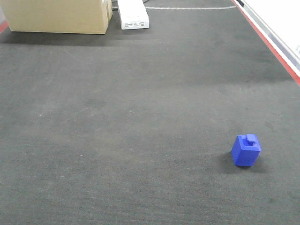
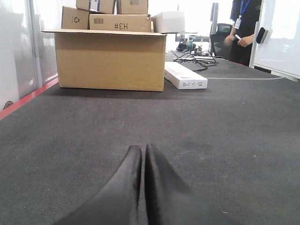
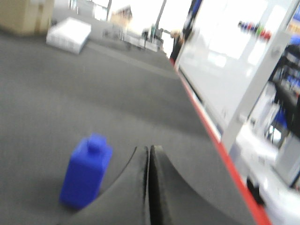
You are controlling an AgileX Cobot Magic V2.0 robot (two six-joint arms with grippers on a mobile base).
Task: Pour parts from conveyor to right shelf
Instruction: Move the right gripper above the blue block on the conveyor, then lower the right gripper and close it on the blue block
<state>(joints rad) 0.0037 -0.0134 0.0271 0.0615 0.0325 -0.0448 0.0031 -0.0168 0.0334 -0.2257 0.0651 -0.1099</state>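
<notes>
One of the parts, a small bright-blue block (image 1: 246,150) with a knob on top, stands on the dark conveyor belt (image 1: 131,122) at the front right. In the blurred right wrist view the block (image 3: 86,171) sits just left of my right gripper (image 3: 149,149), which is shut and holds nothing. Well above bare belt, my left gripper (image 2: 142,149) is shut and empty. Neither gripper shows in the front view. The right shelf is only a blur of blue and metal (image 3: 289,84) beyond the belt's red edge (image 3: 220,150).
A large open cardboard box (image 2: 110,58) and a flat white carton (image 2: 185,78) lie at the belt's far end. A white panel (image 1: 276,23) runs along the right edge. A person (image 2: 243,28) stands behind the belt.
</notes>
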